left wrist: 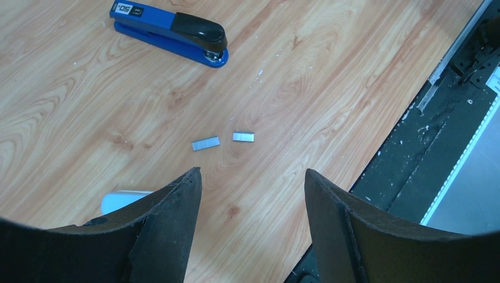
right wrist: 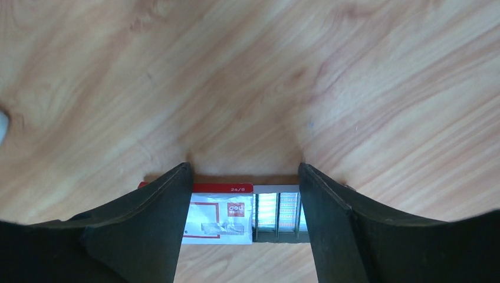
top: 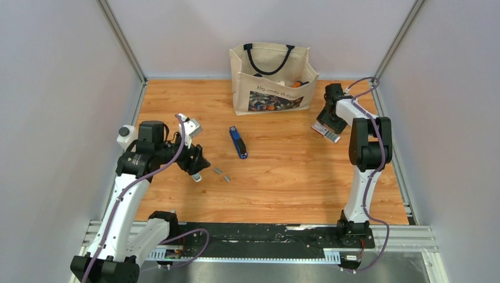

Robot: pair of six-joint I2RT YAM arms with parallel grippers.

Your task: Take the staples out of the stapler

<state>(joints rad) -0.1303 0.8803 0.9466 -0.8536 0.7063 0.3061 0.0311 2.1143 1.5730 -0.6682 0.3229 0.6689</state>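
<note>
Worktop [top: 295, 188]: wood, pale walls around; tote bag [top: 271, 82] at the far middle.
Stapler [top: 238, 142]: lies flat near the centre, untouched.
Staples [left wrist: 206, 143]: two strips on the wood, just nearer than the stapler.
Left fingers [left wrist: 171, 224]: apart, empty, left of both strips.
Right fingers [right wrist: 159, 218]: apart, far right, over a staple box [right wrist: 218, 215] spanning the gap.

Stapler [top: 238, 142] lies mid-table [top: 295, 177], two staples [top: 217, 171] near-left of it, bag [top: 271, 79] behind at the far edge, staple box [top: 327, 133] far right.
</note>
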